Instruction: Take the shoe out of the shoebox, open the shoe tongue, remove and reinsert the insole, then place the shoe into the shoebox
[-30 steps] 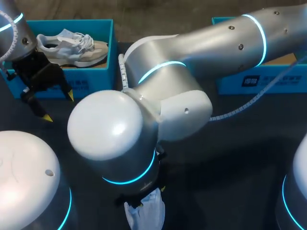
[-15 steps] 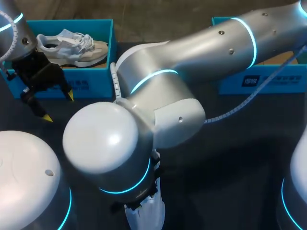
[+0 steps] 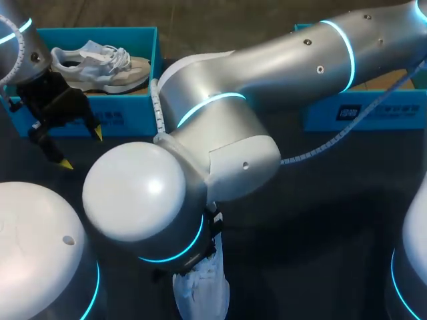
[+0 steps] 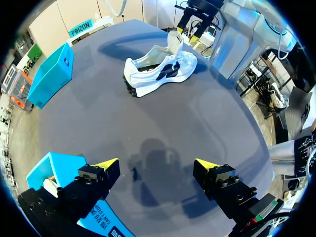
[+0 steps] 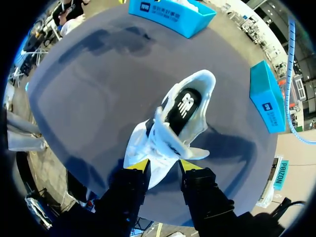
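Tabletop [image 3: 333, 213] bears two blue shoeboxes [image 3: 135, 115] and two white shoes [image 3: 100, 67].

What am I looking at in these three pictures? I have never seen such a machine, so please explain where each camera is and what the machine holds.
This is a robot with two arms working at a dark table. The head view comes from a camera on the robot's head, looking down at the table. Each round picture comes from a camera on one wrist, looking along that arm's two yellow-tipped fingers. The right end effector is closed on the upper part of a white shoe, apparently its tongue. The shoe stands on the table. The left end effector is open and holds nothing. In the head view, a blue shoebox at the far left contains a second shoe, and another blue box is at the far right.
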Motion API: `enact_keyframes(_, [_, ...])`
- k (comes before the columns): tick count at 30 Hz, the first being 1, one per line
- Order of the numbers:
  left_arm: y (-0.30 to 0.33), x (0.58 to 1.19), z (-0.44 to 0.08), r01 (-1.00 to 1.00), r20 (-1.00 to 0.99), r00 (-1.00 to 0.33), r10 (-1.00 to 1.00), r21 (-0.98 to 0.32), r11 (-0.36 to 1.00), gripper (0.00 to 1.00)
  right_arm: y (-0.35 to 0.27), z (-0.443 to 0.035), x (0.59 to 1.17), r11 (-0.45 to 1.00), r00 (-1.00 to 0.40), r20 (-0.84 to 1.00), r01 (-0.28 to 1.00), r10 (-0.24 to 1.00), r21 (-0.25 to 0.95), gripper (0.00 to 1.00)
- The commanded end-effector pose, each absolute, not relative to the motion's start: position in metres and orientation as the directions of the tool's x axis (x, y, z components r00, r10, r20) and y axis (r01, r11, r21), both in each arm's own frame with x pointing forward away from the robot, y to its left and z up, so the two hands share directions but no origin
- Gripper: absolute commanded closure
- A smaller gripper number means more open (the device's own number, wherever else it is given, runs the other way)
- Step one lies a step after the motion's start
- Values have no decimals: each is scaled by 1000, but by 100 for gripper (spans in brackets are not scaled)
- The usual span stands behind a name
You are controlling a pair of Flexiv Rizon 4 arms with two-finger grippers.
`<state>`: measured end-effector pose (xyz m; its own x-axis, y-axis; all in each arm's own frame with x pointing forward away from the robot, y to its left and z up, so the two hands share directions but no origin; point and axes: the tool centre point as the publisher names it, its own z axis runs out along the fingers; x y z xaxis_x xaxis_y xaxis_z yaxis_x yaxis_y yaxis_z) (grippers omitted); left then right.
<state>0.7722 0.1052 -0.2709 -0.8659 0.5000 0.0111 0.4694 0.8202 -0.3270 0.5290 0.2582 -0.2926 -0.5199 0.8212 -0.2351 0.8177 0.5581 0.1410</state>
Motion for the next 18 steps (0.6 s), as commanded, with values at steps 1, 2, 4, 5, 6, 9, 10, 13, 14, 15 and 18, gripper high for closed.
enact_keyframes(1, [106,772,-271,470,11,-866,500,-325,821,0,258,-303,537,-444,453,27,857,891,262,67])
enact_keyframes(2, [106,772,-271,470,11,-866,500,-325,821,0,258,-305,540,-441,448,32,860,893,258,67])
enact_keyframes(4, [106,772,-271,470,11,-866,500,-325,821,0,257,-309,545,-442,448,36,861,893,253,67])
enact_keyframes(5, [106,772,-271,470,11,-866,500,-325,821,0,256,-311,548,-443,448,41,861,893,249,67])
enact_keyframes(6, [106,772,-271,470,11,-866,500,-325,821,0,255,-312,550,-447,451,42,860,891,247,67])
enact_keyframes(9, [106,772,-271,470,11,-866,500,-325,821,0,255,-313,556,-458,462,46,854,886,248,68])
enact_keyframes(10, [106,772,-271,470,11,-866,500,-325,821,0,255,-313,558,-460,464,45,853,885,248,68])
enact_keyframes(13, [106,772,-271,470,11,-866,500,-325,821,0,255,-314,563,-464,466,54,850,883,248,68])
enact_keyframes(14, [106,772,-271,470,11,-866,500,-325,821,0,255,-315,565,-464,464,62,850,884,249,68])
enact_keyframes(15, [106,772,-271,470,11,-866,500,-325,821,0,255,-316,567,-465,465,62,850,883,246,68])
enact_keyframes(18, [106,772,-271,470,11,-866,500,-325,821,0,257,-321,572,-470,470,60,852,881,231,69])
